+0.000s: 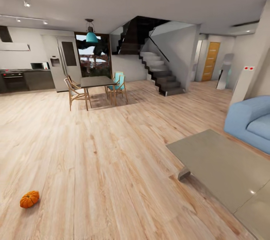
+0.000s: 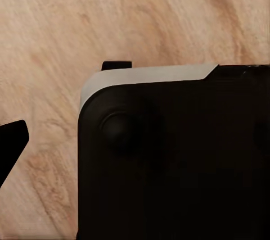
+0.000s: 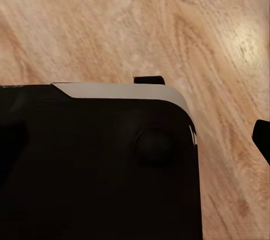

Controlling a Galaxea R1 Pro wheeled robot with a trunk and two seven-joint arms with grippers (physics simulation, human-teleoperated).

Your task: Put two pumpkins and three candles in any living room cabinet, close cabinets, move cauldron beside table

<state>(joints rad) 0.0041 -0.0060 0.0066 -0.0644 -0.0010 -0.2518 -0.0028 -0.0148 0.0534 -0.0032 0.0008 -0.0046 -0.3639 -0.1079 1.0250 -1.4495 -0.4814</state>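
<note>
An orange pumpkin [image 1: 29, 199] is seen on the wood floor [image 1: 112, 165], well apart from the grey table [image 1: 217, 165]; neither gripper's opening can be told.

floor: light wood [image 1: 112, 150] | sofa: blue [image 1: 251, 123] | staircase: dark [image 1: 159, 71]

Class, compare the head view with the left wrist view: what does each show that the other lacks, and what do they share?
Head view alone: a pumpkin lying on the floor, the low grey table, a blue sofa, a dining table with chairs, and the stairs. Left wrist view alone: a close black robot body with a pale edge. Shared: the light wooden floor.
</note>
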